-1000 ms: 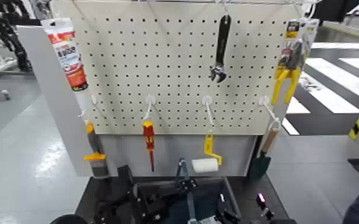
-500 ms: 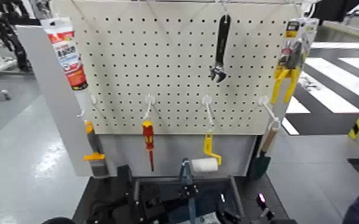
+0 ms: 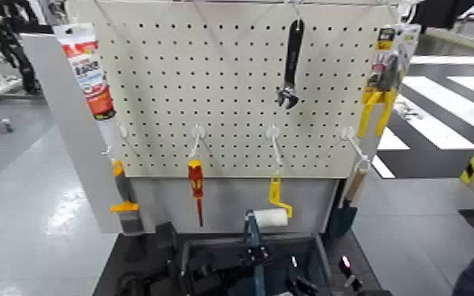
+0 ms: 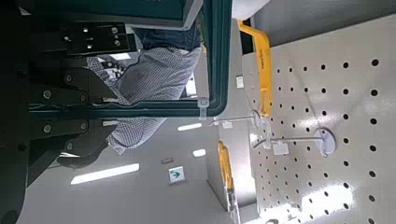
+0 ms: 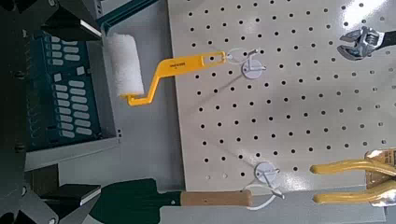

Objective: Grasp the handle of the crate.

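The crate [image 3: 287,264] is a dark blue-grey mesh basket at the bottom of the head view, below the pegboard. Its handle [image 3: 251,230] stands upright as a thin strip over the crate's middle. My left gripper [image 3: 254,253] reaches in from the left and is shut on the handle partway down. In the left wrist view the handle [image 4: 217,65] shows as a teal bar running into my dark fingers. My right gripper [image 3: 309,282] sits low at the crate's right side. In the right wrist view it [image 5: 77,110] is open, facing the crate's gridded wall [image 5: 61,93].
A white pegboard [image 3: 232,86] stands just behind the crate. It carries a yellow-handled paint roller [image 3: 272,214], a red screwdriver [image 3: 197,185], a wrench [image 3: 291,63], yellow pliers [image 3: 378,98] and a trowel [image 3: 349,201]. A person in a checked shirt [image 4: 154,79] shows in the left wrist view.
The handle, with my left gripper on it, has shifted a little to the right. The pegboard and the tools have not moved.
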Robot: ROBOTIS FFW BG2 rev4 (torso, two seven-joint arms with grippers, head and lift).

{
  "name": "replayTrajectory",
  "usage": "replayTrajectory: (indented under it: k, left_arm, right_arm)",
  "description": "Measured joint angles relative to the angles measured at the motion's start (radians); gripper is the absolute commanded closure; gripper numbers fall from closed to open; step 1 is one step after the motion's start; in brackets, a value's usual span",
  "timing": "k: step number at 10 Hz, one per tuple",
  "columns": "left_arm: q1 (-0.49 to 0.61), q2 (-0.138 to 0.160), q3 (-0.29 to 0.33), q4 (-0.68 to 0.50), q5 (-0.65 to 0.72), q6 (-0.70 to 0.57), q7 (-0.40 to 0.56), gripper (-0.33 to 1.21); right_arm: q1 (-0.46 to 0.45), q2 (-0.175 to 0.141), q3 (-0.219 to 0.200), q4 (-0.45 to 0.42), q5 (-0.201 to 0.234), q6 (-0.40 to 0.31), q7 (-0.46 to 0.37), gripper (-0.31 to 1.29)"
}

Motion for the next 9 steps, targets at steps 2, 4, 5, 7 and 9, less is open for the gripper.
replayTrajectory:
  k: [2,4,5,7,9]
  left_arm:
    - [0.012,0.0,0.0,-0.007,0.043,0.024,0.035,1.18]
    - [0.019,0.004,0.0,-0.02,0.072,0.031,0.051,1.18]
    - [0.02,0.006,-0.003,-0.022,0.081,0.031,0.052,1.18]
    - [0.02,0.006,-0.007,-0.022,0.089,0.031,0.053,1.18]
    - [0.02,0.006,-0.007,-0.021,0.092,0.031,0.052,1.18]
  right_arm:
    - [0.0,0.001,-0.001,0.0,0.0,0.0,-0.001,0.15]
    - [0.0,0.003,-0.001,0.0,0.0,0.001,-0.001,0.15]
    - [0.0,0.003,-0.001,0.001,0.0,0.0,-0.001,0.15]
    - [0.0,0.002,0.0,0.002,0.0,0.001,-0.001,0.15]
    - [0.0,0.002,-0.002,0.0,0.001,0.007,-0.001,0.15]
